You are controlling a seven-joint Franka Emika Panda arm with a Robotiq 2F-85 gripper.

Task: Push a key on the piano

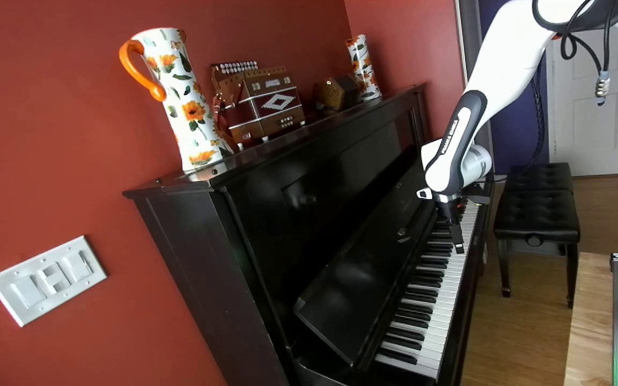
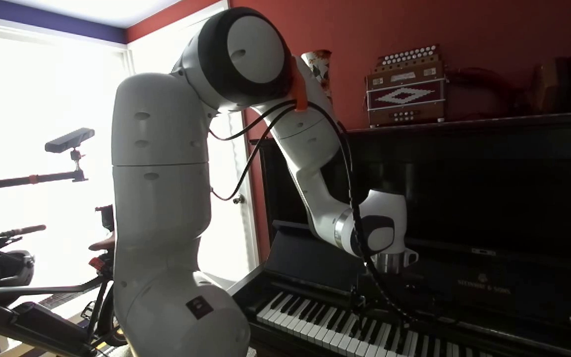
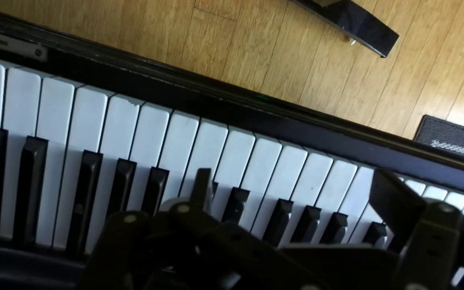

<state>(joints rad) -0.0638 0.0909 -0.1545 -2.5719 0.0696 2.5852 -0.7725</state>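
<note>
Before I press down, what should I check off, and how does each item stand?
1. Piano open, keys exposed: ok.
2. Fingers above the keys: ok, by the wrist view.
3. Fingers together, probably better for pressing one key: not ok, they stand wide apart.
4. Fingers touching a key: cannot tell.
5. Cable clear of the piano: cannot tell.
6. Bench clear of the fingers: ok, apart in an exterior view.

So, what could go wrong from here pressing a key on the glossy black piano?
The black gripper is open, its fingers spread wider than one long white key, so a press might sound several. The drooping black cable, seemingly close to the keys in an exterior view, could brush them.
</note>
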